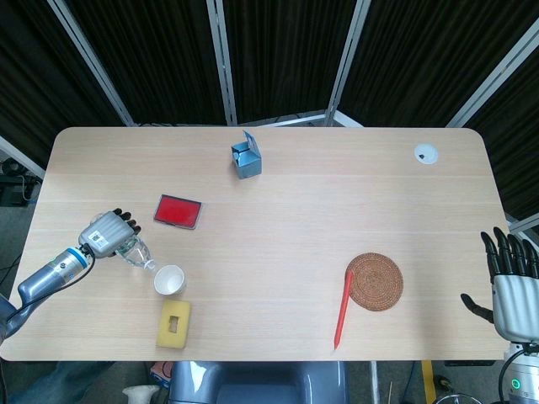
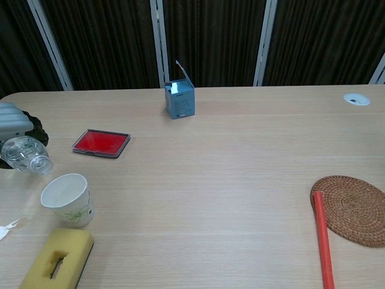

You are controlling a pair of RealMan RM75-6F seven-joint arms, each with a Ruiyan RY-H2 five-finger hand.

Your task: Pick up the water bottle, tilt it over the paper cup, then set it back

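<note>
My left hand (image 1: 103, 235) (image 2: 12, 120) grips a clear water bottle (image 1: 135, 252) (image 2: 25, 155) near the table's left edge. The bottle is tilted, its neck pointing down and right toward the white paper cup (image 1: 169, 280) (image 2: 67, 198). The neck ends just up and left of the cup's rim. The cup stands upright on the table. My right hand (image 1: 510, 282) hangs off the table's right edge in the head view, fingers straight and apart, holding nothing. It does not show in the chest view.
A yellow sponge (image 1: 173, 324) (image 2: 57, 257) lies just in front of the cup. A red pad (image 1: 178, 211), a blue open box (image 1: 246, 158), a woven coaster (image 1: 376, 281), a red pen (image 1: 342, 309) and a white disc (image 1: 426, 153) lie on the table (image 1: 303, 219).
</note>
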